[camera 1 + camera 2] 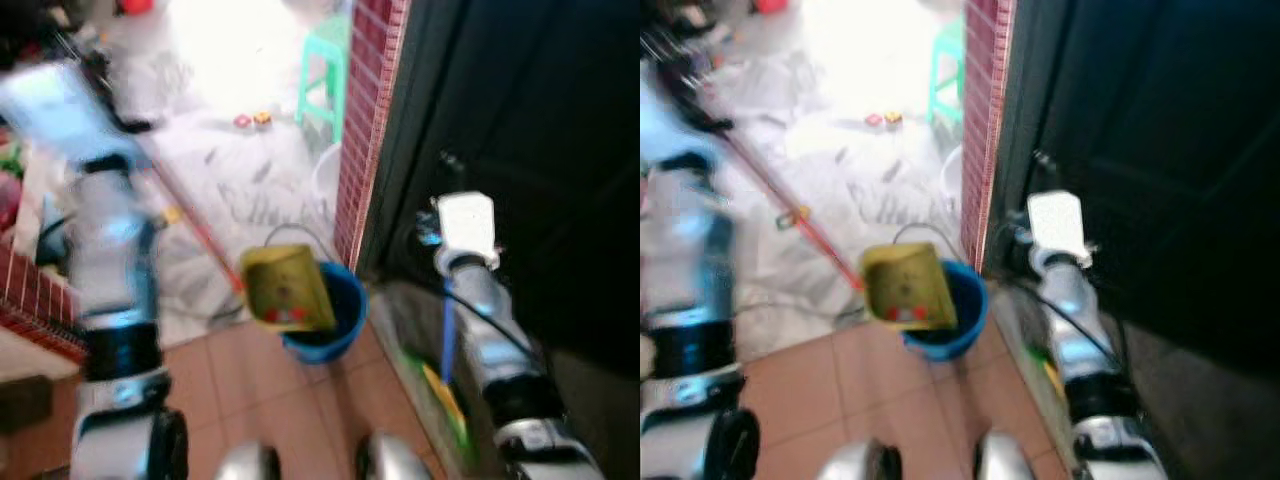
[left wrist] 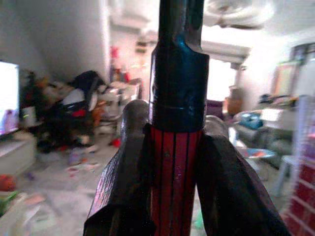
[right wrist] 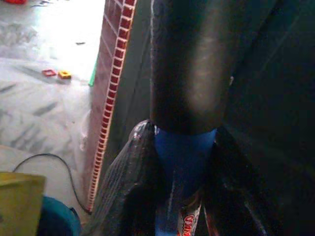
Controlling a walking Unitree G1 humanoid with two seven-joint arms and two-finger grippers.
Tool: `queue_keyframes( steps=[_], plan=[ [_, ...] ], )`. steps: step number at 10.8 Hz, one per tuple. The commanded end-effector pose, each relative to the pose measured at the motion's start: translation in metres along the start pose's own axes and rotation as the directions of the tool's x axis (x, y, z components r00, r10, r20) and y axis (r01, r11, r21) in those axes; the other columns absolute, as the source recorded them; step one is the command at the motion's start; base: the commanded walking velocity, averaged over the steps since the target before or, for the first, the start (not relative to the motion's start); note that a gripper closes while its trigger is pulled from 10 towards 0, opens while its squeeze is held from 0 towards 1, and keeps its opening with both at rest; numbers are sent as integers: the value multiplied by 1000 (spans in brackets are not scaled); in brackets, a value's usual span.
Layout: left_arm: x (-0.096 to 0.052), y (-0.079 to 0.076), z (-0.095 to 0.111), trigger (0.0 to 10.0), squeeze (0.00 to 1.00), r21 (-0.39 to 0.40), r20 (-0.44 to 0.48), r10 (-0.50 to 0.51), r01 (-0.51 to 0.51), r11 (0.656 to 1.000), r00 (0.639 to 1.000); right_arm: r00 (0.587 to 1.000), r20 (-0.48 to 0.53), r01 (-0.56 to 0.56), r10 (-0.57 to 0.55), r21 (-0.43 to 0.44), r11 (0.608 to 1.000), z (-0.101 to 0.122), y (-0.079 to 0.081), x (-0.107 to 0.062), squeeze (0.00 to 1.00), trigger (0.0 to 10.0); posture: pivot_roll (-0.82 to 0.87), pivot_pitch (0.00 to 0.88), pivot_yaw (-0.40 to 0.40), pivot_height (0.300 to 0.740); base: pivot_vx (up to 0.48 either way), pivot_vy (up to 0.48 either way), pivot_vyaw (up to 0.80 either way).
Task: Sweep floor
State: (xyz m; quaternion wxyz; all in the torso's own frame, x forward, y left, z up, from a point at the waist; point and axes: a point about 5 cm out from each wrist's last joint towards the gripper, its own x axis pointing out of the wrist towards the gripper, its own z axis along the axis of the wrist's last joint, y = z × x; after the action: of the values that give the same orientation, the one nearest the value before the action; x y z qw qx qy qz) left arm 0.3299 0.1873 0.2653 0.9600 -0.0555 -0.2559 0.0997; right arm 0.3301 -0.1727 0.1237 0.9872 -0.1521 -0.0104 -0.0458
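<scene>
- At nine o'clock, the left claw (image 2: 172, 196) pinches a red, black-capped dustpan handle (image 2: 173, 167).
- Centre, the yellow plastic dustpan (image 1: 285, 288) tips over a blue bucket (image 1: 335, 320): emptying, I judge.
- At three o'clock, the right claw (image 3: 179, 196) clamps the blue broom handle (image 3: 183, 162); litter remains at twelve.

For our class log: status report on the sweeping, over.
Left gripper shut on red dustpan handle. Right gripper shut on blue broom handle. Yellow dustpan tipped over blue bucket. Brick pillar close beside.
</scene>
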Motion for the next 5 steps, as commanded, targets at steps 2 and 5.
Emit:
queue_keyframes(
  steps=[2,5],
  plan=[
    [-9,-12,3,10000,0,25,51,-63,62,998,997,999,44,-11,12,-10,1000,12,4,4,0,10000,-76,98,8,740,0,0,0],
    [-30,-71,6,10000,0,77,99,-408,401,913,908,999,47,-20,20,-5,1000,12,7,3,0,10000,-75,103,8,740,0,0,0]
  ],
)
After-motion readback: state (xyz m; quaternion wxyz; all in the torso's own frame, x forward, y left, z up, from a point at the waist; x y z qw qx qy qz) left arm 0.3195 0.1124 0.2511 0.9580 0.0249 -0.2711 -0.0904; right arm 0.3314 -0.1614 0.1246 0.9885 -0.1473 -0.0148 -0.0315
